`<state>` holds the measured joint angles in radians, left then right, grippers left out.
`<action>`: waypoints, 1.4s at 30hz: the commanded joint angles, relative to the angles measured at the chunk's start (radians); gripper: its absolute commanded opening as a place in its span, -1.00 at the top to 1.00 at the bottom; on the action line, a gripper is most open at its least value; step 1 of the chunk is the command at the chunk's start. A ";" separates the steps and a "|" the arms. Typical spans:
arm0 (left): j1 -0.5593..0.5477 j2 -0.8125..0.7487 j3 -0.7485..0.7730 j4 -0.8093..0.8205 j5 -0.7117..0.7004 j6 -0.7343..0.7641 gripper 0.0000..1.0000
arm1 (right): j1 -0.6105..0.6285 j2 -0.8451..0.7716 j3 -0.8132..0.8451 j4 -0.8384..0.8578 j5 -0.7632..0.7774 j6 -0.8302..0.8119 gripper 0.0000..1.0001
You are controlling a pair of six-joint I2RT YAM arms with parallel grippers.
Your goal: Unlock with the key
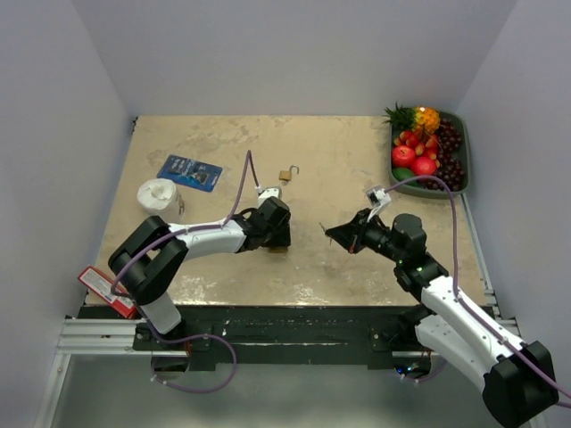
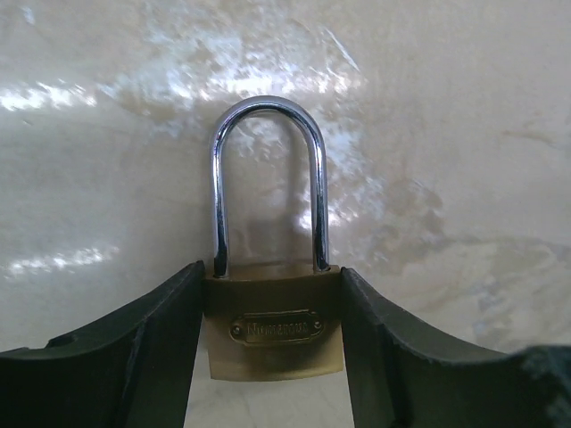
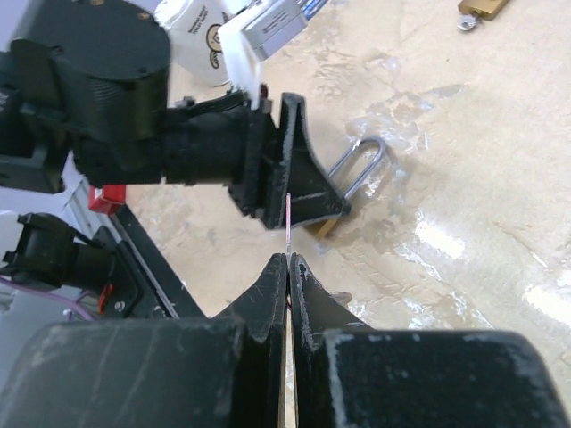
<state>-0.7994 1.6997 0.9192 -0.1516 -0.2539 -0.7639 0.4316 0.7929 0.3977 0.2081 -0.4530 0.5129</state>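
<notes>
Two grippers share the work here. The left gripper (image 2: 272, 272) is clamped on the brass body of a padlock (image 2: 275, 343), one finger pressed to each flank. The steel shackle (image 2: 268, 178) points away from its palm and has both legs seated, so the lock is not yet undone. Gripped like this, the lock should not slide or twist when something pushes into it.

The right gripper (image 3: 287, 263) is pinched tight on the key (image 3: 288, 218), which shows as a thin blade jutting straight ahead from its fingertips. It is aimed at the left gripper and close in front of it, with a gap between them in the overhead view. The keyhole is hidden. I judge insertion comes next, and it needs careful alignment.

A second padlock (image 1: 287, 174), its shackle open, lies apart beyond the left gripper.
</notes>
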 commanded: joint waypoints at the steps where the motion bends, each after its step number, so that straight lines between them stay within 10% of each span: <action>1: -0.007 -0.097 -0.028 0.119 0.195 -0.123 1.00 | 0.044 0.040 0.018 0.072 0.066 -0.002 1.00; 26: 0.034 -0.170 -0.126 0.360 0.130 -0.434 1.00 | 0.409 0.098 -0.115 0.318 0.601 0.188 1.00; 42: 0.035 -0.181 -0.143 0.420 0.166 -0.442 1.00 | 0.420 0.345 -0.125 0.438 0.560 0.268 1.00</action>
<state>-0.7677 1.5410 0.7856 0.1551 -0.0895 -1.1709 0.8429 1.1004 0.2649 0.5228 0.1009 0.7486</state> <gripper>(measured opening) 0.611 0.011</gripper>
